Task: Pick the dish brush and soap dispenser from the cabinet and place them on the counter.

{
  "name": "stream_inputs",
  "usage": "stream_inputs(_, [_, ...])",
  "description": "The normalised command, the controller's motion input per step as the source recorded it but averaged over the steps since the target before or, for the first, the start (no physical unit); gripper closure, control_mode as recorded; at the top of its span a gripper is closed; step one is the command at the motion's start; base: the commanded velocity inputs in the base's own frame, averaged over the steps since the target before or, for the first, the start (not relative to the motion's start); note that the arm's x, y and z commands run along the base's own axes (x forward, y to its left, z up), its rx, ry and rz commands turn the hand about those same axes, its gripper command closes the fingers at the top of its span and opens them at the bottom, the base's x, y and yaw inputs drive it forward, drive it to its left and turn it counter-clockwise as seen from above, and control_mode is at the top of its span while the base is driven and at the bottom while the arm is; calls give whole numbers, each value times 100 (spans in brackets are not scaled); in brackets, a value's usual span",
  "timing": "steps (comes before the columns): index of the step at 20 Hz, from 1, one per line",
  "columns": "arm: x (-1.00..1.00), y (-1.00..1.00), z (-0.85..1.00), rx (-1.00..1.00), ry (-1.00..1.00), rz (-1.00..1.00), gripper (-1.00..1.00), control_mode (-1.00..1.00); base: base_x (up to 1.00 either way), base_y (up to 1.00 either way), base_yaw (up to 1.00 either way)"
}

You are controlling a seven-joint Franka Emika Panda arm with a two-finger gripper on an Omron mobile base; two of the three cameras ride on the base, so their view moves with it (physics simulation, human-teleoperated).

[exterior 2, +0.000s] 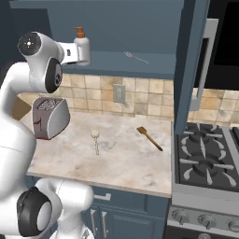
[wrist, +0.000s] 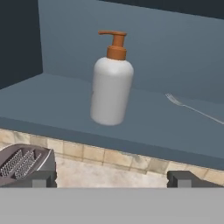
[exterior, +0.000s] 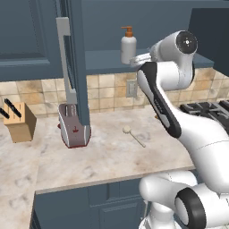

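A: Why did the jaws stand wide apart, holding nothing?
B: The gripper (wrist: 112,179) was lined up on the soap dispenser (wrist: 111,89), upright near the cabinet (wrist: 144,48) shelf's front edge. The dish brush (exterior: 133,135) already lay mid-bench (exterior: 103,156).

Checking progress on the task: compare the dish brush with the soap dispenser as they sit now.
The dish brush lies flat on the counter; the soap dispenser stands upright on the cabinet shelf. The dish brush is a slim pale stick with a small round head; the soap dispenser is a stout white bottle with an orange pump. Neither is held.
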Motion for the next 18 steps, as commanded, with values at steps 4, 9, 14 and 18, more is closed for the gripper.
stream_inputs(4, [11,0,-5,7,-2,0,-100,-100,0,0,0])
stream_inputs(9, [22,5,-7,5,0,0,-100,-100,0,0,0])
stream_inputs(14, [43,0,-1,7,0,2,-100,-100,0,0,0])
stream_inputs(18, [40,0,0,4,0,2,-100,-100,0,0,0])
